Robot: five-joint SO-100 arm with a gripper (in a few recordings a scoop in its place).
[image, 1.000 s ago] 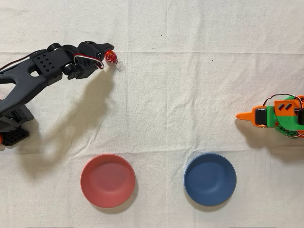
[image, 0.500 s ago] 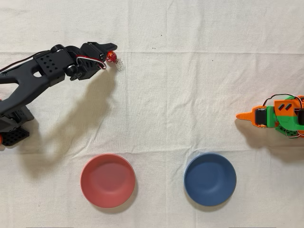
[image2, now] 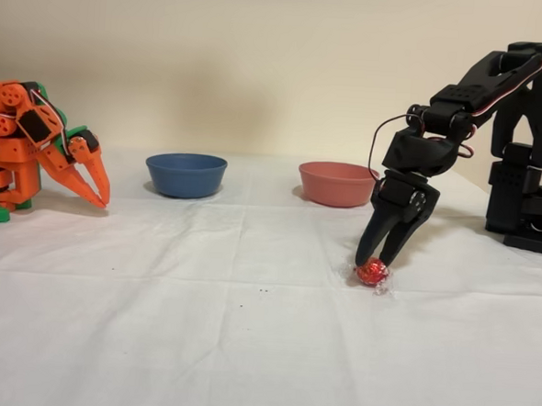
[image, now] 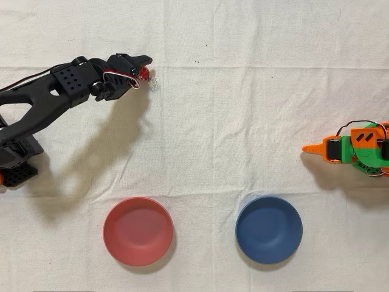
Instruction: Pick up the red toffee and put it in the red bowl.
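Two fingers of the gripper (image2: 375,261) straddle the red toffee (image2: 372,273), narrowly parted, not yet clamped. The toffee lies on the desk, well apart from the red bowl (image: 138,231). Best squeeze the foil ball, not the twisted ends.

Jaws straddle the red toffee (image2: 372,272) (on the cloth (image2: 244,349)).

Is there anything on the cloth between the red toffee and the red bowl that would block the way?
Nothing visible does. Only bare white cloth lies between the shiny red foil toffee and the salmon-red plastic bowl; the dark blue bowl sits off to the side.
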